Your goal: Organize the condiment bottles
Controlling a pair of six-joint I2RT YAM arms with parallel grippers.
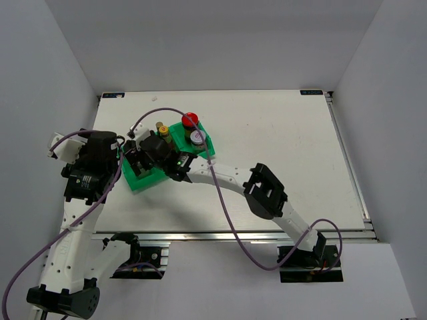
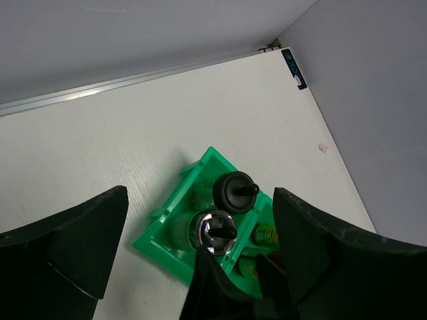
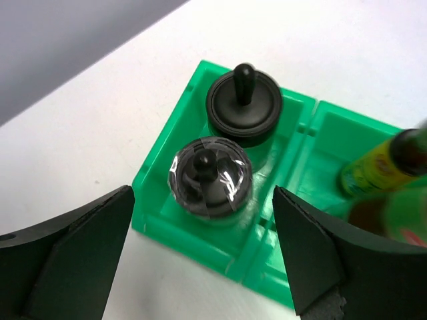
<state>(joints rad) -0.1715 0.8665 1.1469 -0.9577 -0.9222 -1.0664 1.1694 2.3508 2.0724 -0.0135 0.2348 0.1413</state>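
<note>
While the wrapped black-lidded jar (image 3: 209,177) stands straight below the right gripper (image 3: 200,197), the fingers (image 3: 73,257) are spread wide on either side and clasp nothing. Just beyond it, in the same end compartment of the green bin (image 3: 153,180), stands the plain black-lidded jar (image 3: 243,103), the two close together. To the gripper's right, in the next compartment, a slim bottle (image 3: 373,167) with a yellow-green label leans into view.

From above, the red-capped jar (image 1: 191,120) and the silver-lidded jar (image 1: 197,137) stand at the bin's other end, past the right gripper and clear of it, with a tan-capped bottle (image 1: 161,127) beside them.

The left gripper (image 2: 200,193) is also spread wide and empty. It hangs beside the bin, which lies ahead of it between its fingers on the white table (image 2: 100,147).
</note>
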